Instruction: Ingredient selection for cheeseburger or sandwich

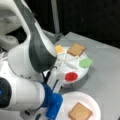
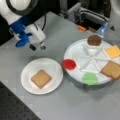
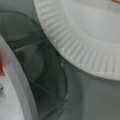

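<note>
So far one toast is on the plate, lying flat near the plate's middle; nothing stacked on it. Same toast and plate show at the bottom right in a front view.

Gripper hangs above the desk, beyond the plate's far rim and to the left of the tray. Its fingers stand apart with nothing between them, not touching plate or tray. In a front view the arm blocks the gripper itself.

Remaining ingredients lie around the tray's rim:
- patty at the far edge
- cheese at the right edge, next over from the patty
- second toast at the near right
- green leaf at the near edge
- red disc at the left edge, the piece closest to the plate

Tray from the opposite side: cheese, toast, leaf, red disc; the patty is hidden by the arm.

Wrist view: only the plate's ribbed rim and part of the tray edge over grey desk; no fingers in frame.
</note>
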{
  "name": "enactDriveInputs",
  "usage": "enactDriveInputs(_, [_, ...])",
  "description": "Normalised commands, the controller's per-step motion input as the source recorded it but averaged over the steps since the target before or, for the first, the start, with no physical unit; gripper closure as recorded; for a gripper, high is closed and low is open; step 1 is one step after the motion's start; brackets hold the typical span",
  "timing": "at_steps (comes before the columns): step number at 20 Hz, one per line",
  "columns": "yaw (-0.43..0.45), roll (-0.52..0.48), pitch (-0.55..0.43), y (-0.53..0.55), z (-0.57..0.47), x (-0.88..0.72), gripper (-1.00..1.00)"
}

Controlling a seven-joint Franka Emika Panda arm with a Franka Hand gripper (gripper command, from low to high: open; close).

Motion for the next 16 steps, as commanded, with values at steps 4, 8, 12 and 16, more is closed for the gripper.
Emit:
enactDriveInputs(4, [-0.204,-0.616,-0.057,0.42,0.23,-0.53,-1.0])
enactDriveInputs(8, [-0.063,-0.596,-0.091,0.56,0.18,-0.59,-1.0])
enactDriveInputs(12, [0.033,-0.544,-0.106,0.63,0.06,-0.64,-1.0])
enactDriveInputs(16, [0.055,-0.499,-0.17,0.59,-0.05,-0.69,-1.0])
